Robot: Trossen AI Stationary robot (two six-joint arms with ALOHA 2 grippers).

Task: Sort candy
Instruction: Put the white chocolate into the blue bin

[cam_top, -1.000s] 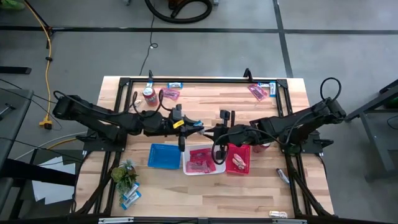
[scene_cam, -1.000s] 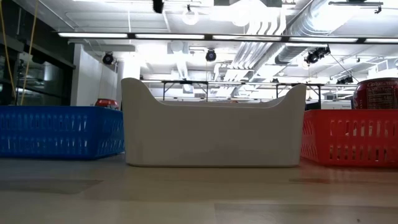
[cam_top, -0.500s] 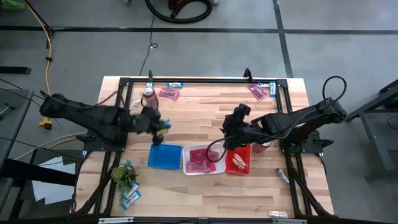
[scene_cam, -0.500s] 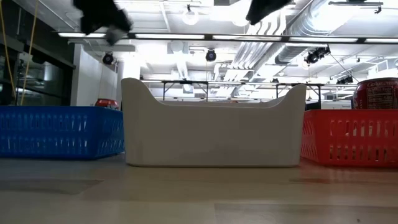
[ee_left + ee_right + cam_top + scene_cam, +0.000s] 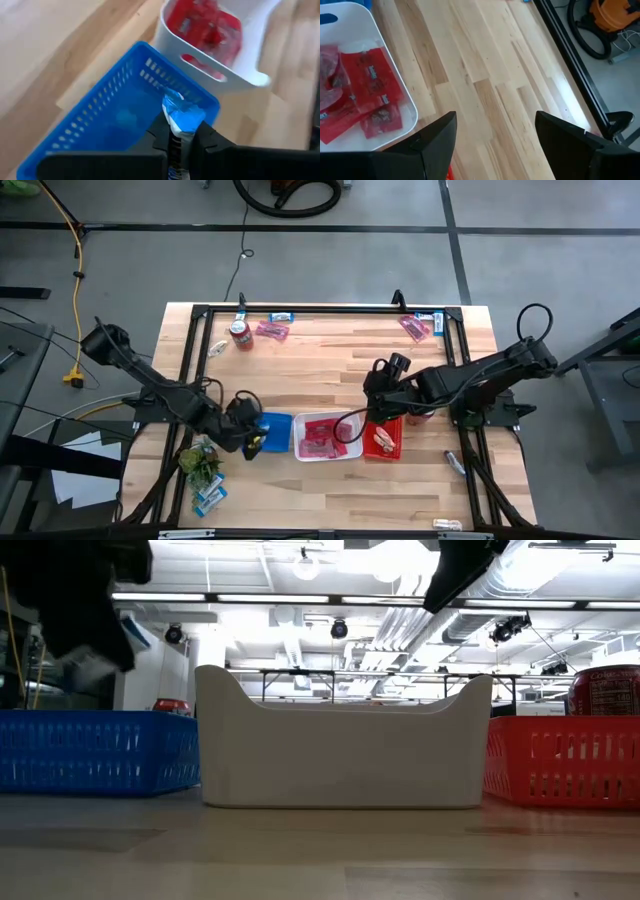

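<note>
My left gripper is shut on a blue-and-white candy bar and hangs over the near left corner of the blue basket. The white tray holds pink and red packets. The red basket to its right holds a packet. My right gripper stands open with nothing between its fingers, above bare wood just beyond the white tray and red basket. More candy lies along the far edge. My left gripper pinches the blue-and-white bar between its two fingers. The bar's crumpled end sticks out past the fingertips. The bar is lifted clear, above the blue basket's inside. The fingers hide the rest of the bar.
A red soda can stands at the far left and another by the red basket. A small green plant and blue bars sit near the front left. Packets lie at the far right. A black frame rims the table.
My left gripper has carried the blue-and-white bar from the table's middle toward the left and then the near edge, ending over the blue basket. My right gripper has drawn back from over the white tray toward the right.
</note>
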